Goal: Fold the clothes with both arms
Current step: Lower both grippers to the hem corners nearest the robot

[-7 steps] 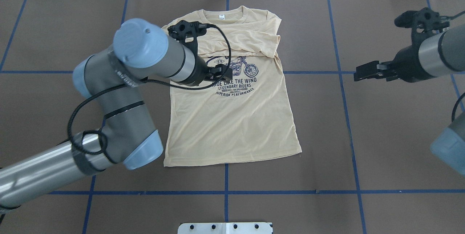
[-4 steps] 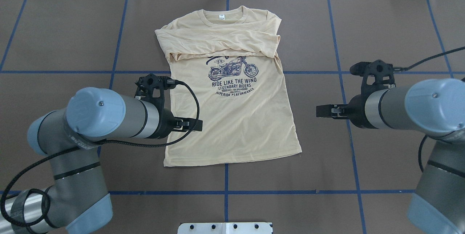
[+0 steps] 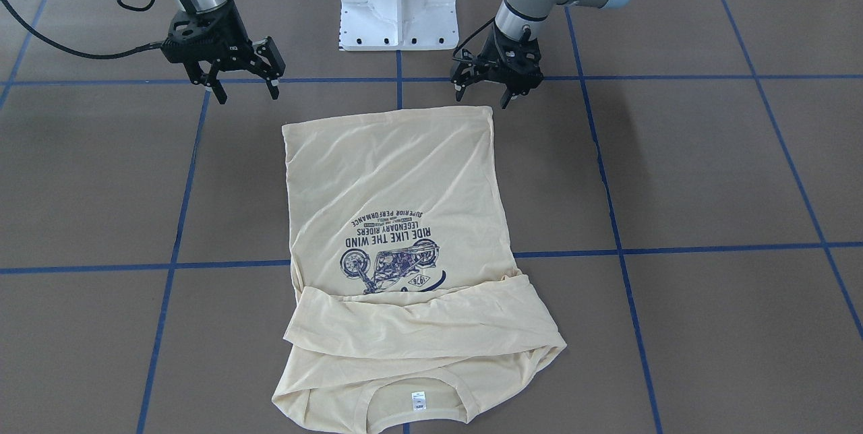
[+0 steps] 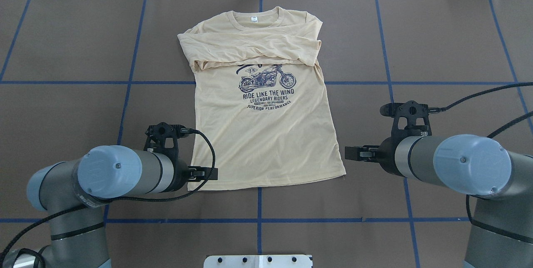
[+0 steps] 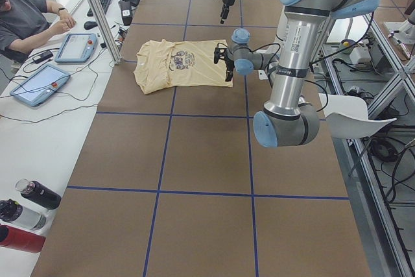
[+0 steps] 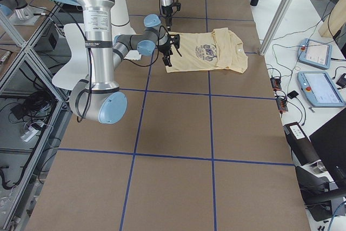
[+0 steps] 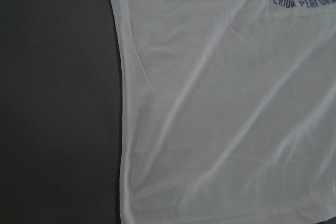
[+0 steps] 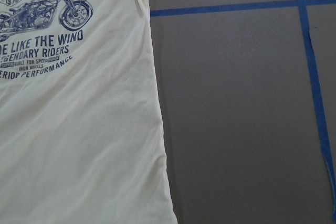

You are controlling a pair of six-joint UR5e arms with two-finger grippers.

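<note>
**Both claws parked at the hem corners, looks like bottom-fold time**

So the T-shirt (image 4: 266,135) lies flat on the brown table (image 4: 62,43) with the print (image 4: 268,87) facing up. It spreads out ahead of both claws, and the neck label (image 4: 253,19) is at the end farthest from them. The sleeves (image 4: 250,49) are already laid across the chest. My read is that the sleeve part is done and the step in hand is the bottom-to-top fold.

Left claw (image 3: 482,98): fingers spread, nothing in them, hovering right at its own corner of the hem (image 4: 266,184). Right claw (image 3: 246,94): also spread and empty, hanging just outside the other hem corner, over bare table rather than cloth. Both wrist cameras look down on the shirt's side edges from a little way up, so as far as I can tell neither claw touches the fabric.

Next move, I'd guess: the right claw slides inward a touch, then both drop and pinch their corners at the same time. The fabric is thin, so the fingers need to catch both layers, not just the top one. Then they lift together and carry the hem away toward the label end, keeping the two sides level so the fold line comes out straight.
</note>
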